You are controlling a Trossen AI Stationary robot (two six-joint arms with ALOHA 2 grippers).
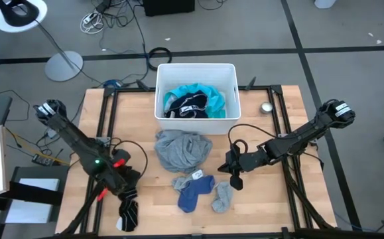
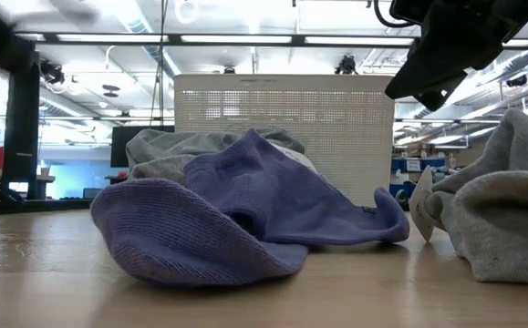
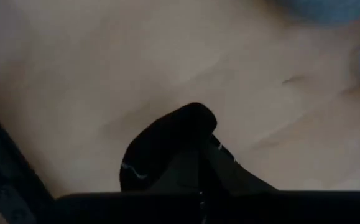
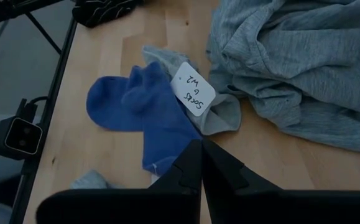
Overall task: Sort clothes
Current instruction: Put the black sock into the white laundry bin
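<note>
A grey shirt (image 1: 182, 149) lies crumpled on the table's middle, also in the right wrist view (image 4: 291, 56). A blue sock (image 1: 193, 192) (image 4: 142, 109) and a grey sock (image 1: 223, 197) lie near the front edge, with a white paper tag (image 4: 193, 88) between them. The turquoise piece (image 1: 198, 93) and the black-navy piece (image 1: 188, 106) lie in the white bin (image 1: 162, 73). My left gripper (image 1: 127, 196) is shut and empty over a black sock (image 1: 128, 214) at the near left. My right gripper (image 1: 235, 174) is shut and empty, raised right of the socks. My left gripper has nothing between its two shut fingers. The sock's rounded end (image 3: 167, 137) shows past the fingertips, with the wooden table behind it. I cannot tell whether the sock touches the table.
The white bin stands at the far middle of the table. A small round metal object (image 1: 266, 107) lies right of the bin. Black frame rails (image 1: 105, 133) run along the table's left and right sides. Bare wood shows at the left (image 1: 125, 119).
</note>
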